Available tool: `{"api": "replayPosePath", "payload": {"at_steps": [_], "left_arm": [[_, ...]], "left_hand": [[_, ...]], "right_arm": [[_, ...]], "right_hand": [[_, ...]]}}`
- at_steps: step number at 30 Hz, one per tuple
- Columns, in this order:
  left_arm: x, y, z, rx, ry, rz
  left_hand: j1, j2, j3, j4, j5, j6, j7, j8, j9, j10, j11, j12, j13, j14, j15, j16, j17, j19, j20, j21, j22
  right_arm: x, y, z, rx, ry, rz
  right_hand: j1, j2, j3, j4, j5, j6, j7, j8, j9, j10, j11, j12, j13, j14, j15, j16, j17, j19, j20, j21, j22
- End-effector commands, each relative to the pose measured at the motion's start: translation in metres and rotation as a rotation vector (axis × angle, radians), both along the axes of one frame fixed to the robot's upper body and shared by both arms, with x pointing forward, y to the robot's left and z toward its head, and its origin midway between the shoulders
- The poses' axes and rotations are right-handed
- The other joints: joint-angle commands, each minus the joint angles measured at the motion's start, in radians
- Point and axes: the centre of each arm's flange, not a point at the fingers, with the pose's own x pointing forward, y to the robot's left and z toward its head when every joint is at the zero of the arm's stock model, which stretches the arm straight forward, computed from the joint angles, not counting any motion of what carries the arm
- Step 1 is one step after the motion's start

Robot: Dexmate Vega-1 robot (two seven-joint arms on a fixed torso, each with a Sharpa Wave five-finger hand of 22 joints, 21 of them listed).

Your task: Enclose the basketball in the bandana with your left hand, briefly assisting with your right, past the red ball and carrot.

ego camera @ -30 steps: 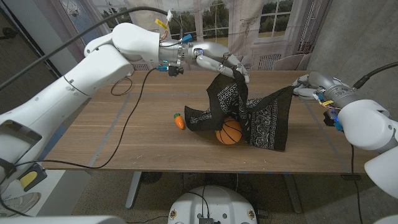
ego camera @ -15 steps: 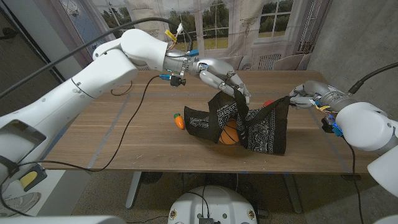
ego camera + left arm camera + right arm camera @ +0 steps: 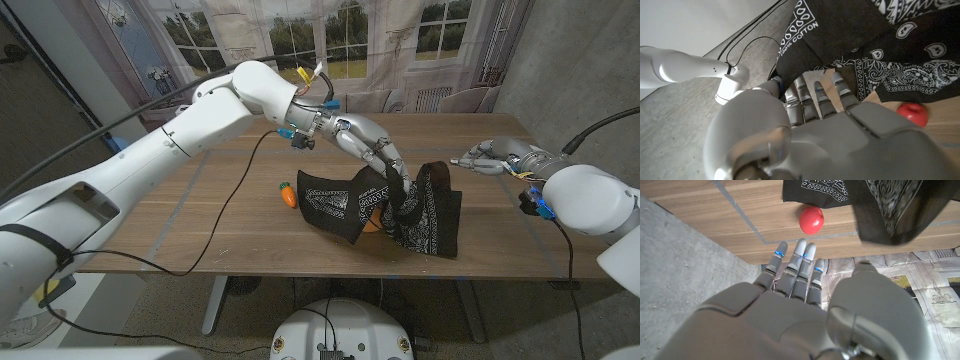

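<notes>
The black paisley bandana (image 3: 430, 215) lies heaped over the basketball (image 3: 371, 221), of which just an orange sliver peeks out between the folds. My left hand (image 3: 378, 155) reaches down from the back left and holds a fold of the bandana at its fingertips. The carrot (image 3: 287, 194) lies just left of the cloth. My right hand (image 3: 490, 157) hovers to the right of the bandana, fingers straight, holding nothing. In the wrist views the red ball (image 3: 912, 113) (image 3: 811, 219) sits on the wood beside the bandana's edge (image 3: 890, 205).
A black cable (image 3: 215, 170) runs across the left part of the wooden table (image 3: 150, 225). The table's right edge is near my right hand.
My right hand has let go of the bandana's corner, which dropped. My left hand came down and to the right with the cloth, which now covers most of the basketball.
</notes>
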Motion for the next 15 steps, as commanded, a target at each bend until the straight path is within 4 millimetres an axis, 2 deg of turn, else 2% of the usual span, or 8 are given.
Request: {"api": "replayPosePath", "payload": {"at_steps": [1,3,4,5,9,12,13,15], "left_arm": [[0.018,-0.020,-0.007,0.034,0.103,-0.069],[0.018,-0.018,-0.003,0.035,0.083,-0.057],[0.018,-0.017,-0.001,0.023,0.069,-0.064],[0.020,-0.016,0.000,0.003,0.082,-0.051],[0.021,-0.009,0.008,-0.054,0.104,-0.083],[0.022,-0.006,0.011,-0.068,0.123,-0.080],[0.024,-0.002,0.010,-0.092,0.176,-0.049],[0.023,0.005,0.017,-0.164,0.074,0.020]], "left_hand": [[-0.123,-0.064,-0.064,0.001,-0.010,-0.252,-0.005,-0.219,-0.128,-0.100,0.063,-0.064,-0.035,-0.043,0.063,-0.010,-0.021,-0.043,0.017,-0.005,-0.007],[-0.199,-0.117,-0.124,0.006,-0.004,-0.375,-0.028,-0.332,-0.195,-0.161,0.086,-0.093,-0.058,-0.078,0.076,-0.023,-0.039,-0.063,0.018,-0.016,-0.012],[-0.223,-0.127,-0.140,0.011,-0.001,-0.407,-0.038,-0.364,-0.215,-0.186,0.097,-0.104,-0.066,-0.087,0.081,-0.025,-0.043,-0.066,0.018,-0.019,-0.013],[-0.262,-0.159,-0.174,0.013,0.006,-0.476,-0.040,-0.429,-0.257,-0.237,0.111,-0.124,-0.085,-0.122,0.099,-0.034,-0.052,-0.082,0.017,-0.031,-0.016],[-0.325,-0.250,-0.255,0.012,0.035,-0.610,-0.063,-0.557,-0.344,-0.356,0.139,-0.150,-0.128,-0.208,0.128,-0.042,-0.068,-0.130,0.017,-0.066,-0.021],[-0.364,-0.308,-0.311,0.019,0.059,-0.686,-0.078,-0.610,-0.384,-0.411,0.146,-0.152,-0.149,-0.251,0.139,-0.041,-0.069,-0.161,0.017,-0.088,-0.021],[-0.374,-0.317,-0.323,0.023,0.065,-0.700,-0.086,-0.617,-0.391,-0.420,0.148,-0.152,-0.153,-0.258,0.137,-0.041,-0.069,-0.166,0.017,-0.092,-0.021],[-0.392,-0.320,-0.335,0.032,0.069,-0.702,-0.094,-0.618,-0.398,-0.423,0.151,-0.149,-0.157,-0.259,0.145,-0.037,-0.068,-0.172,0.017,-0.096,-0.019]], "right_arm": [[0.004,-0.019,-0.006,0.079,-0.148,0.096],[0.003,-0.022,-0.007,0.085,-0.192,0.111],[0.004,-0.023,-0.007,0.092,-0.213,0.126],[0.005,-0.025,-0.007,0.098,-0.225,0.145],[0.009,-0.032,-0.008,0.137,-0.278,0.233],[0.016,-0.041,-0.010,0.213,-0.306,0.334],[0.017,-0.042,-0.010,0.208,-0.320,0.329],[0.020,-0.045,-0.011,0.220,-0.341,0.331]], "right_hand": [[-0.063,-0.019,-0.060,0.000,0.027,-0.171,-0.012,-0.031,-0.046,-0.158,0.018,-0.133,-0.068,-0.167,0.059,0.000,-0.075,-0.070,0.042,-0.068,0.000],[-0.078,-0.030,-0.082,-0.003,0.038,-0.213,-0.019,-0.028,-0.056,-0.196,0.019,-0.176,-0.091,-0.243,0.083,-0.003,-0.102,-0.114,0.057,-0.102,-0.001],[-0.088,-0.034,-0.095,-0.003,0.048,-0.232,-0.023,-0.025,-0.060,-0.231,0.012,-0.205,-0.104,-0.278,0.089,-0.001,-0.117,-0.131,0.063,-0.120,-0.002],[-0.094,-0.037,-0.104,-0.003,0.053,-0.243,-0.024,-0.024,-0.062,-0.248,0.020,-0.221,-0.112,-0.300,0.098,-0.001,-0.126,-0.149,0.069,-0.134,-0.002],[-0.118,-0.064,-0.145,-0.006,0.076,-0.257,-0.033,-0.017,-0.067,-0.295,0.019,-0.268,-0.137,-0.382,0.125,0.000,-0.158,-0.219,0.072,-0.187,-0.003],[-0.126,-0.073,-0.157,-0.006,0.083,-0.254,-0.041,-0.014,-0.068,-0.301,0.022,-0.276,-0.143,-0.394,0.125,0.002,-0.165,-0.231,0.073,-0.198,-0.003],[-0.129,-0.076,-0.161,-0.005,0.085,-0.249,-0.043,-0.012,-0.068,-0.296,0.021,-0.275,-0.144,-0.394,0.125,0.004,-0.167,-0.233,0.073,-0.201,-0.003],[-0.137,-0.080,-0.169,-0.003,0.090,-0.234,-0.046,-0.006,-0.068,-0.287,0.022,-0.275,-0.148,-0.388,0.123,0.010,-0.171,-0.233,0.073,-0.205,-0.002]]}}
